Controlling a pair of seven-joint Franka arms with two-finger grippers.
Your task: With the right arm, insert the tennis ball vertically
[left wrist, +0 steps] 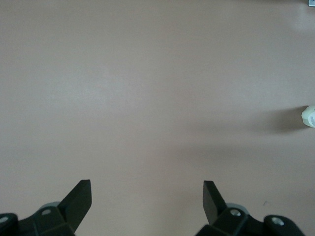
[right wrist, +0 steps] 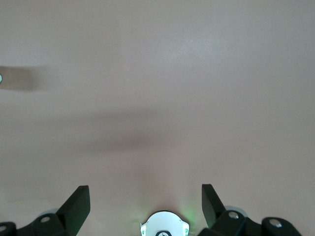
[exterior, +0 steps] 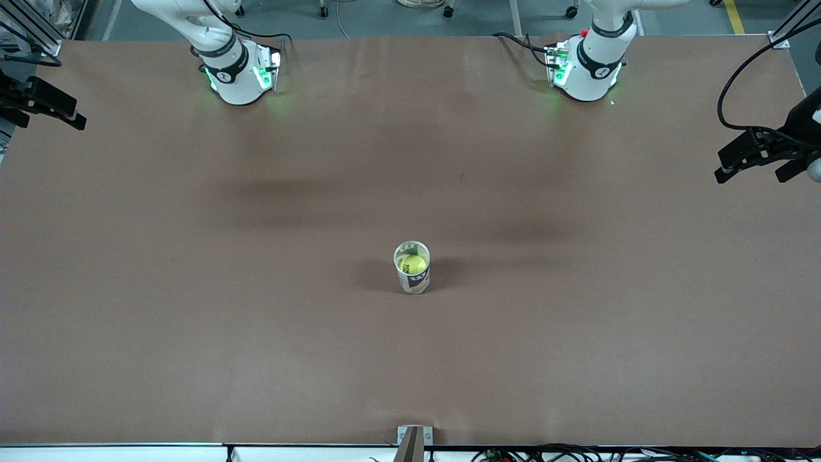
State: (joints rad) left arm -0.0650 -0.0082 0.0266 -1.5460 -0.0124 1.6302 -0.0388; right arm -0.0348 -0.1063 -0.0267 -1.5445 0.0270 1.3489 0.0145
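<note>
Near the middle of the surface a can stands upright, long axis vertical, mouth up, the tennis ball already inside. Right gripper and left gripper hang high over bare surface, fingers apart (both waiting); any retreat should keep clear of the can.

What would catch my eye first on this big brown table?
A clear tube stands upright alone near the middle of the brown table, with a yellow tennis ball inside it. Both grippers hang open and empty over bare table: the left gripper and the right gripper.
</note>
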